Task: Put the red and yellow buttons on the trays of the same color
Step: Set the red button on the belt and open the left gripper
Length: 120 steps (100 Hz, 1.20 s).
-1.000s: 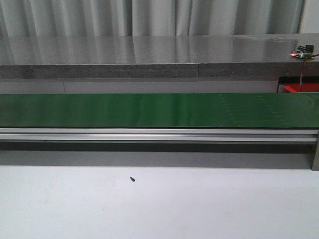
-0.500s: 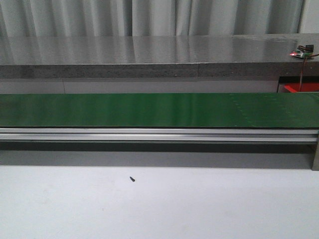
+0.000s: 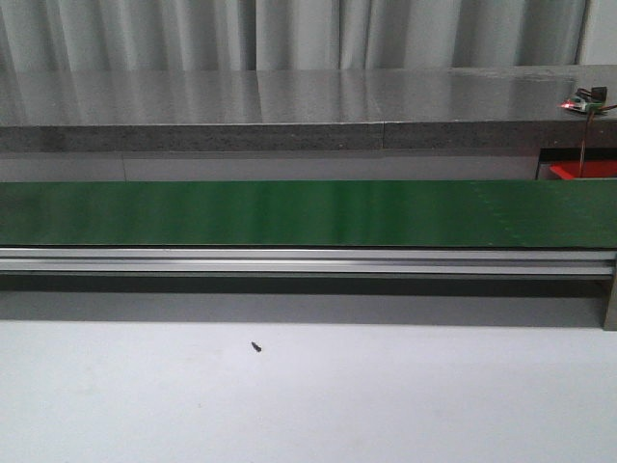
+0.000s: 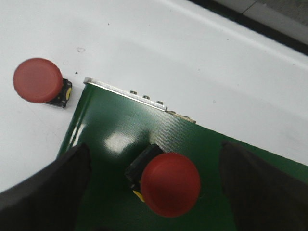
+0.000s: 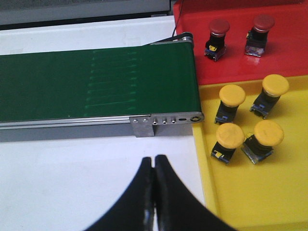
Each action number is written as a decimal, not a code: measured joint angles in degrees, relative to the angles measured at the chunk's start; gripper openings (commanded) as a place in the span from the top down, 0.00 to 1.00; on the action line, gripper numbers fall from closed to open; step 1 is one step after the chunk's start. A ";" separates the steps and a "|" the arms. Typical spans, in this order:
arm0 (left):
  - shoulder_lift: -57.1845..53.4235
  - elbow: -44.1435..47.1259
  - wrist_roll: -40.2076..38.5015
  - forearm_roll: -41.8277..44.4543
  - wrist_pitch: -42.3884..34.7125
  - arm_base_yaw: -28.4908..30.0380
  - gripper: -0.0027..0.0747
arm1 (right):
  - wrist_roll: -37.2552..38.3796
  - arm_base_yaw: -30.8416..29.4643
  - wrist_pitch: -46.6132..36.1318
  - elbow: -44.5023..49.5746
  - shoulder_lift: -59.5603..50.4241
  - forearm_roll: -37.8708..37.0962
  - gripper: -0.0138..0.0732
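Left wrist view, left gripper [image 4: 159, 192] spread, straddling red button [image 4: 170, 184]

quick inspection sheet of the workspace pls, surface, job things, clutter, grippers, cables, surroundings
surface: white table with a long green belt on an aluminium frame across it.
job's things: red button on the belt end between the left gripper's fingers; another red button on the table beside that end. Red tray holds two red buttons, yellow tray holds four yellow buttons.
clutter: small dark screw on the table.
grippers: left gripper open, straddling the belt button; right gripper shut, empty, over the table near the yellow tray.
cables: thin wire under a lit sensor, far right.
surroundings: grey counter, curtain behind.
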 measured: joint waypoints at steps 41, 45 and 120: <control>1.10 -0.22 -4.31 -0.24 -0.93 6.61 0.26 | 0.00 0.00 0.00 0.00 0.00 0.00 0.86; 2.10 -0.22 -4.31 -0.24 -1.27 6.61 0.26 | 0.00 0.00 0.00 0.00 0.00 0.00 0.86; 13.16 -0.22 -8.73 -1.66 -12.89 7.43 0.26 | 0.00 0.00 0.00 0.00 0.00 0.00 0.86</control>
